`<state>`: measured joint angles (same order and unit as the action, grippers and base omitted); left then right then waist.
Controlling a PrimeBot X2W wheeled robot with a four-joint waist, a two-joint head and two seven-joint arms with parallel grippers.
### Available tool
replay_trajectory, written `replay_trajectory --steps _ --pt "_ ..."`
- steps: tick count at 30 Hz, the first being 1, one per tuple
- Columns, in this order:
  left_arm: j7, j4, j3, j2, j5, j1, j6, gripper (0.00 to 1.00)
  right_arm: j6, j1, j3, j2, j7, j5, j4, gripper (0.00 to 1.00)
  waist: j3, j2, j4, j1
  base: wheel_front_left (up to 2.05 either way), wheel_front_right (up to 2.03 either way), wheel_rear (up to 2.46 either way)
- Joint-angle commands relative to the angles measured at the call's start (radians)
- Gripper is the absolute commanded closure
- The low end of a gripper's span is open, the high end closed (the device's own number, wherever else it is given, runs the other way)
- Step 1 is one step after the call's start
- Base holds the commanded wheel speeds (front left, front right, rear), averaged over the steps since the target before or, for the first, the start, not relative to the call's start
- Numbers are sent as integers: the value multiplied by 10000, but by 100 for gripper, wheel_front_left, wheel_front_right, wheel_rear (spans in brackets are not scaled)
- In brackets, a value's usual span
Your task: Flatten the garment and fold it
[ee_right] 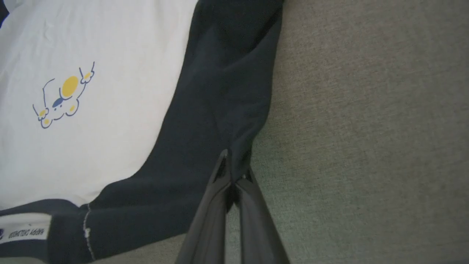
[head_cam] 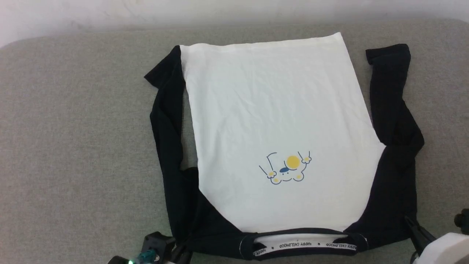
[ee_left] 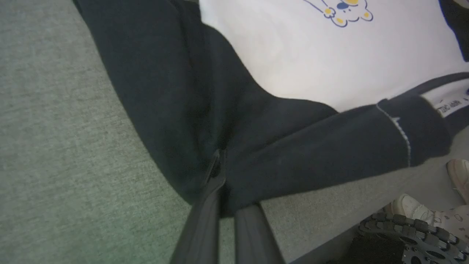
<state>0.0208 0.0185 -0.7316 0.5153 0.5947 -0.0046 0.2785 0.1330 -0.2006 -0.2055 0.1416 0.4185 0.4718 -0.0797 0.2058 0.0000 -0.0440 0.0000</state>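
The garment (head_cam: 278,121), a white T-shirt with black raglan sleeves and a small cartoon print, lies spread face up on the grey surface. Its collar faces me and its hem lies at the far side. Both sleeves are folded up along the body's sides. My left gripper (head_cam: 179,251) is at the near left shoulder. In the left wrist view the left gripper (ee_left: 222,170) is shut on the garment's (ee_left: 315,66) black shoulder cloth. My right gripper (head_cam: 412,225) is at the near right shoulder, and in the right wrist view the right gripper (ee_right: 231,172) pinches the black edge of the garment (ee_right: 110,110).
The grey padded surface (head_cam: 73,146) reaches well past the shirt on both sides, with a pale wall (head_cam: 110,14) behind it. In the left wrist view, past the surface's near edge, there are a person's pale shoes (ee_left: 410,209) and a black toothed wheel (ee_left: 403,234).
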Motion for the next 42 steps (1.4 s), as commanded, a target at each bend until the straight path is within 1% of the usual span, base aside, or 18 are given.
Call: replay_trajectory --steps 1,2,3,7,8,9,10,11,13,16,21,24,27,29,31,35,37,42 --pt "-137 -293 1 -52 -156 -242 -99 100 -23 203 -3 -19 -126 -118 157 100 -90 0 2 0 0 0 0" --pt "-222 -519 -42 -135 -195 -348 -173 95 -23 296 47 -28 -191 -141 292 100 -146 0 -3 0 0 0 0" --pt "-275 -725 -69 -226 -179 -419 -239 82 -23 376 99 -36 -252 -160 434 86 -197 0 -11 0 0 0 0" --pt "-182 -1558 -310 -484 -30 -582 -628 69 -23 610 257 -69 -411 -132 1004 55 -314 0 -23 0 0 0 0" --pt "-140 -1763 -378 -542 1 -630 -734 60 -23 640 302 -73 -406 -111 1137 50 -327 0 -10 0 0 0 0" --pt "-139 -1927 -392 -607 43 -674 -788 53 -23 670 352 -74 -417 -92 1242 14 -334 0 0 0 0 0 0" --pt "-153 -2057 -396 -657 70 -710 -814 28 -23 700 387 -74 -443 -80 1330 0 -337 0 3 0 0 0 0" --pt "-168 -2163 -412 -697 75 -745 -839 0 -23 720 444 -48 -437 -74 1413 0 -339 0 9 0 0 0 0" --pt "-428 -2199 -275 -865 212 -737 -813 0 -23 698 578 33 -434 10 1439 0 -358 0 49 0 0 0 0" --pt "-743 -2010 -79 -880 438 -503 -791 0 -23 534 513 172 -339 225 1096 0 -432 0 108 0 0 0 0" --pt "-903 -358 666 -305 1272 552 -481 0 -23 1 -284 323 -207 295 -396 0 -653 0 247 0 0 0 0" --pt "-1351 1126 1570 166 1576 1116 102 0 -23 -122 -914 265 -688 -370 -1534 0 -745 0 334 0 0 0 0" --pt "-2332 2248 2530 372 937 1172 1072 0 -23 -129 -1116 198 -1380 -1400 -2451 0 -768 0 420 0 0 0 0" --pt "-2651 2751 2885 171 459 1091 1405 0 -23 -116 -1015 144 -1863 -2110 -2903 0 -766 0 451 0 0 0 0" --pt "-2780 2947 3056 -33 -390 946 1710 0 -23 -77 -825 134 -2403 -2916 -3203 0 -761 0 459 0 0 0 0" --pt "-2819 2997 3190 -888 -2027 775 2071 0 -23 6 -471 -123 -3542 -4304 -3247 0 -755 0 457 0 0 0 0" --pt "-2821 2732 3203 -1371 -2490 918 2059 0 -23 15 -508 -481 -3979 -4680 -3009 0 -772 0 455 0 0 0 0" --pt "-2823 1945 3398 -2307 -2844 1165 1521 0 -23 -135 -120 -818 -4454 -5243 -2299 0 -727 0 441 0 0 0 0"
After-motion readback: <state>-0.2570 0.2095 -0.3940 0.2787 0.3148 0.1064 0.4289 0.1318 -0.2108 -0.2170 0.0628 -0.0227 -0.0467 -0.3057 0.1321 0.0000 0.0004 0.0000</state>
